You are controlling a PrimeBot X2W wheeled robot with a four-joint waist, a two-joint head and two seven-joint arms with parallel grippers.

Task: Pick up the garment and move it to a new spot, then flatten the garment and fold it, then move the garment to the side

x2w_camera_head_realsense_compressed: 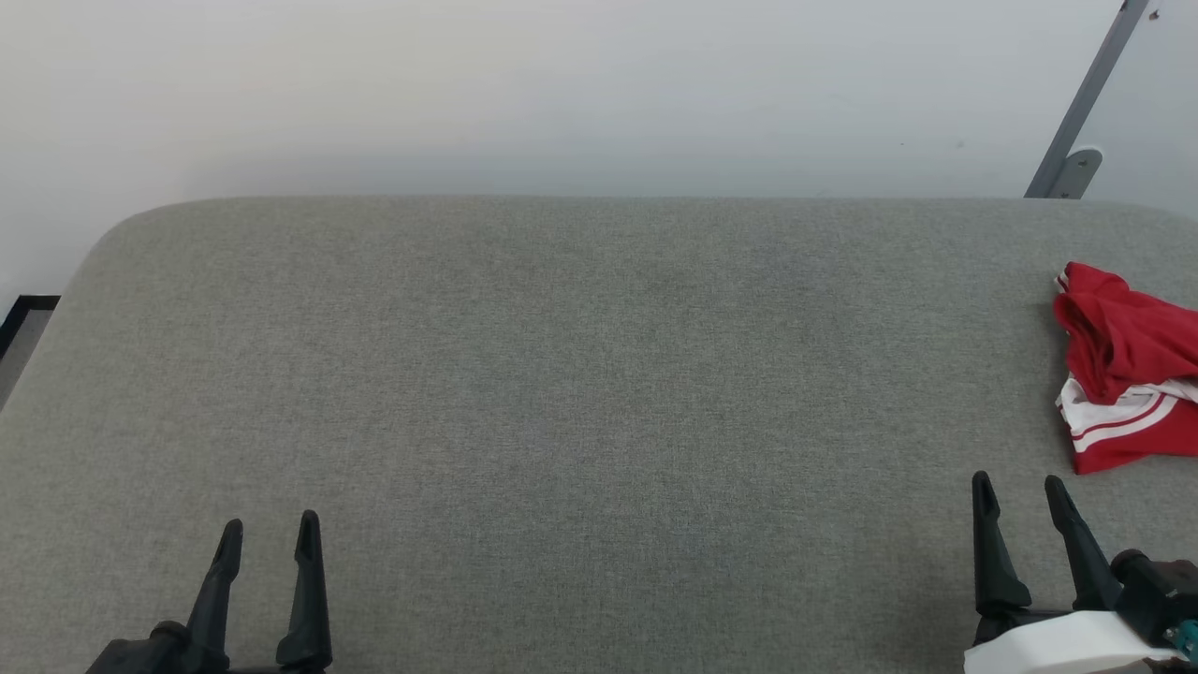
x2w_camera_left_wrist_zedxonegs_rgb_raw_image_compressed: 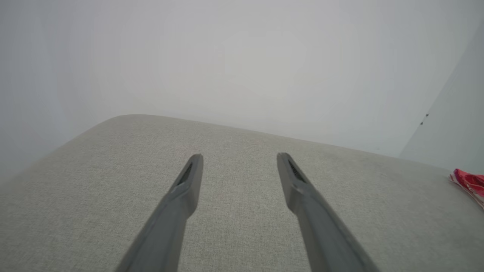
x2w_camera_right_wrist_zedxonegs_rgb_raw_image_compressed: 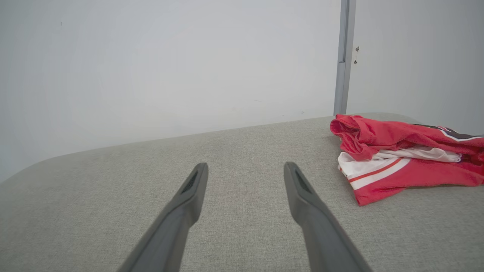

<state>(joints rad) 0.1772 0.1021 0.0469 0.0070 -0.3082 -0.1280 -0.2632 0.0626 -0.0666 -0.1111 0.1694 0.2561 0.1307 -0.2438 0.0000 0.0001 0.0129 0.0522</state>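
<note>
In the head view, you see the garment (x2w_camera_head_realsense_compressed: 1123, 365) bunched in a crumpled heap at about 3 o'clock, on the far right of the grey padded surface (x2w_camera_head_realsense_compressed: 562, 374) and cut off by the picture's edge. Your left gripper (x2w_camera_head_realsense_compressed: 270, 520) sits at 7 o'clock and your right gripper (x2w_camera_head_realsense_compressed: 1017, 479) at 5 o'clock, both with fingers spread and holding nothing. The right gripper is near the heap but not touching it.

In the left wrist view, the fingers stand wide apart over bare cloth. A sliver of red shows at 3 o'clock.

In the right wrist view, the fingers are spread too, and the garment lies at 2 o'clock, red folds over white striped trim, below a grey post (x2w_camera_right_wrist_zedxonegs_rgb_raw_image_compressed: 344, 56).
</note>
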